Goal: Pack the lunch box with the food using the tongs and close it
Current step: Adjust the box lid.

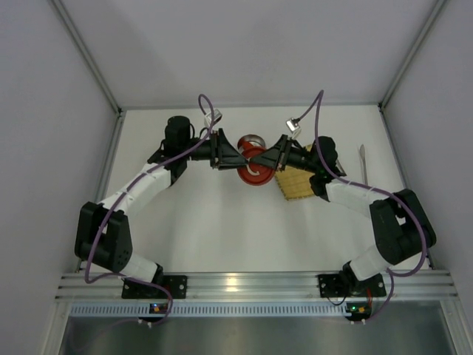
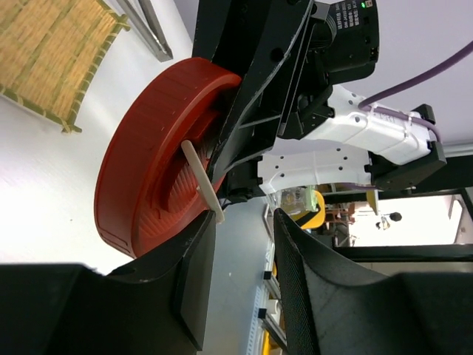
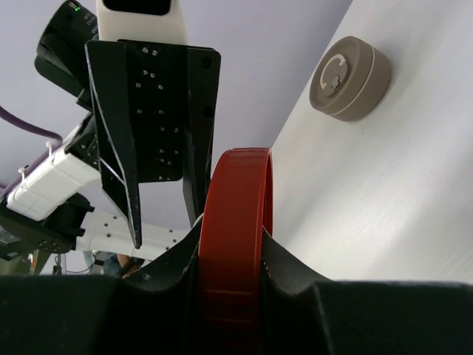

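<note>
- In the top view, the left arm is reaching forward and bending inward over the white surface (image 1: 222, 229), with the left gripper (image 1: 238, 158) pointing toward the middle.
- The right arm is mirroring that pose, elbow out to the side, and the right gripper (image 1: 264, 164) is meeting the left one nose to nose.
- Between the two is the red lid (image 1: 253, 176) of the lunch box, round and glossy, held roughly flat rather than standing on edge.
- The bamboo mat (image 1: 294, 185), woven and yellow, is lying just under the right gripper. The tongs (image 1: 362, 159), slim silver metal, are lying well off to its outer side.
- In the left wrist view, the left gripper (image 2: 240, 285) is showing a narrow gap between its black textured fingers (image 2: 194, 285), and nothing can be seen inside the gap.
- The lid is sitting just ahead of it and to its left, a thick plastic disc with ridged rings. A thin cream strip (image 2: 201, 181) is crossing its face and ending beside the left fingertip.
- The mat and tongs are lying far ahead on the left.
- In the right wrist view, the right gripper (image 3: 233, 277) is clamping the lid's rim, with the red edge showing between its fingers.
- A taupe round tin (image 3: 347, 78) with a C-shaped mark is sitting on the surface ahead and to the right.
</note>
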Tool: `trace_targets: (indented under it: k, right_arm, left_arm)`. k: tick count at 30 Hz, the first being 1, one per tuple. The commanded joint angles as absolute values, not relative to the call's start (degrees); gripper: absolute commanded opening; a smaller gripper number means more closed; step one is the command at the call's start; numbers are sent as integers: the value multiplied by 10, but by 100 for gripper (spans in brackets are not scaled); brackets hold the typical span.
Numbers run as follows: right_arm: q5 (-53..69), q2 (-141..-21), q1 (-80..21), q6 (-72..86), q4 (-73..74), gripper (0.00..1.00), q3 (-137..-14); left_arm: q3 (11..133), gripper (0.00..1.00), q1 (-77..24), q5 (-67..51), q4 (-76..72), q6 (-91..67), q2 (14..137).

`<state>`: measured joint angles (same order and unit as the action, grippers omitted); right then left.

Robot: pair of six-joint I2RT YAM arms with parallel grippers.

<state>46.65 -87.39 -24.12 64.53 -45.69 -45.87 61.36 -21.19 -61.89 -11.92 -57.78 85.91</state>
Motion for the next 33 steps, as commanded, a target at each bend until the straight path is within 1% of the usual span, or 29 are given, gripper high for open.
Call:
trace_targets:
  k: [1, 3, 7, 17, 23, 27, 33]
  right_arm:
    - [489, -884, -265, 639, -476, 0, -468]
    - [489, -885, -264, 655, -492, 0, -468]
    - [486, -890, -265, 677, -520, 0, -468]
    - [482, -891, -266, 691, -538, 0, -475]
    - [479, -893, -268, 700, -555, 0, -473]
    - [473, -894, -269, 708, -574, 0, -468]
    - [437, -904, -268, 764, -616, 0, -485]
  left_arm:
    - [681, 42, -237, -588, -38, -468, 829]
    - [687, 41, -237, -556, 11, -435, 828]
    - [697, 40, -236, -527, 48, -417, 831]
    - [711, 39, -236, -514, 52, -422, 850]
    - [692, 38, -236, -554, -38, -495, 866]
    - [686, 37, -236, -555, -69, -536, 873]
    - [743, 38, -238, -498, 15, -478, 886]
